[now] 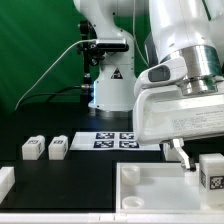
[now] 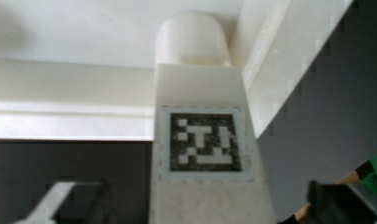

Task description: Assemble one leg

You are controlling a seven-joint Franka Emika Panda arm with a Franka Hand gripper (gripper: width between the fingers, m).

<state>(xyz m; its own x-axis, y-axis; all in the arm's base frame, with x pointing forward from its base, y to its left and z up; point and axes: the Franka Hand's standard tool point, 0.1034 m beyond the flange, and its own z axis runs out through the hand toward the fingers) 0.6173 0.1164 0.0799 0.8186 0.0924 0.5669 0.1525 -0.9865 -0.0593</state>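
A white leg [image 2: 206, 110] with a black-and-white tag fills the middle of the wrist view, its rounded end toward the white tabletop [image 2: 60, 85]. My gripper [image 2: 199, 205] is open, one finger [image 2: 60, 205] on each side of the leg with a dark gap on both sides. In the exterior view the gripper [image 1: 185, 155] hangs low over the tabletop [image 1: 150, 190] at the exterior view's right. The tagged leg [image 1: 211, 171] stands just beside its visible finger. Two more legs [image 1: 33, 148] [image 1: 57, 148] lie on the black table at the exterior view's left.
The marker board [image 1: 115, 140] lies on the table behind the tabletop. A white part [image 1: 5, 181] shows at the lower left edge of the exterior view. The arm's base [image 1: 108, 85] stands at the back before a green backdrop.
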